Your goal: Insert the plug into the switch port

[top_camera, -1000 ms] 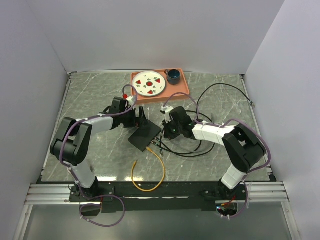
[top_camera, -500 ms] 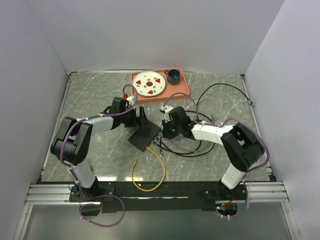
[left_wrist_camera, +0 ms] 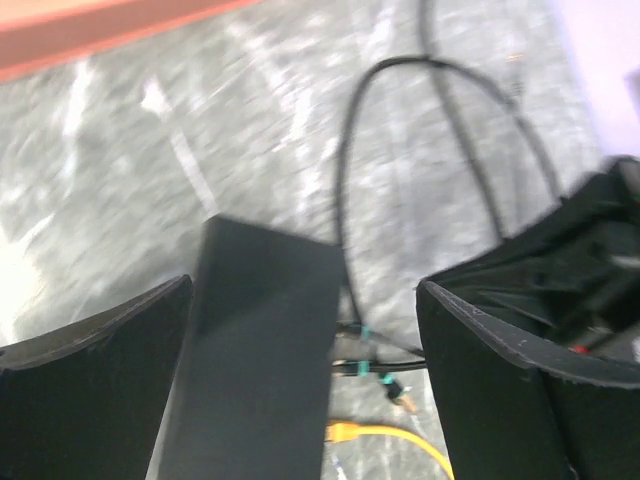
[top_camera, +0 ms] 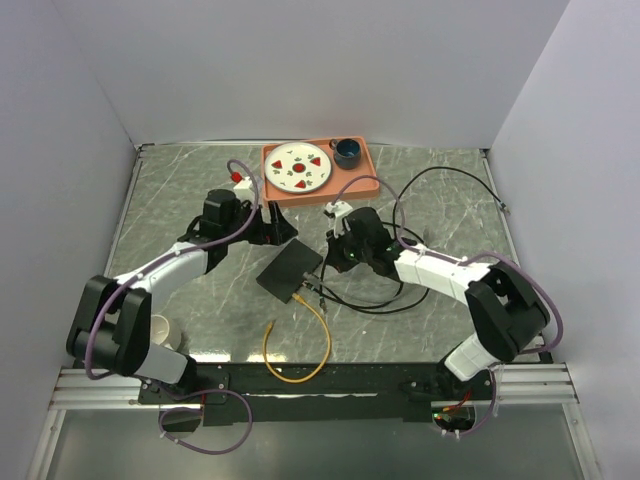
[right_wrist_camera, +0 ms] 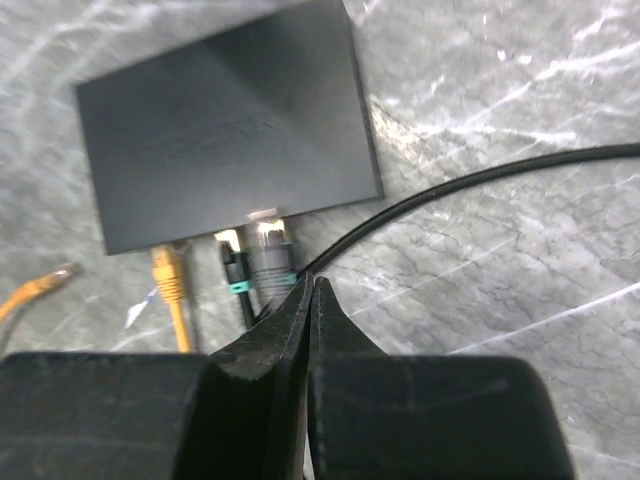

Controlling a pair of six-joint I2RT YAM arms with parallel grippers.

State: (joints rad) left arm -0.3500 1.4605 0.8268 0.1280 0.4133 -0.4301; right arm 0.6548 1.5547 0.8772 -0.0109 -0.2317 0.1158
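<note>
The flat black box (top_camera: 290, 270) lies on the table with its port edge facing the near side. Three plugs sit in that edge: a yellow one (right_wrist_camera: 168, 275), a thin black one with a teal band (right_wrist_camera: 232, 265) and a grey one with a teal band (right_wrist_camera: 268, 252). My right gripper (right_wrist_camera: 311, 284) is shut, its tips just behind the grey plug where the black cable (right_wrist_camera: 480, 180) leaves it; in the top view the right gripper (top_camera: 333, 265) is at the box's right corner. My left gripper (left_wrist_camera: 305, 290) is open above the box's far end (left_wrist_camera: 260, 330), not touching it; the top view shows it (top_camera: 275, 228) behind the box.
An orange tray (top_camera: 355, 185) with a plate (top_camera: 300, 167) and a dark cup (top_camera: 347, 152) stands at the back. The yellow cable (top_camera: 300, 345) loops toward the near edge. Black cables (top_camera: 440, 175) run right. A white round object (top_camera: 160, 328) sits beside the left arm.
My left gripper has risen away from the box's far corner. The box now lies flat. The right gripper has hardly shifted.
</note>
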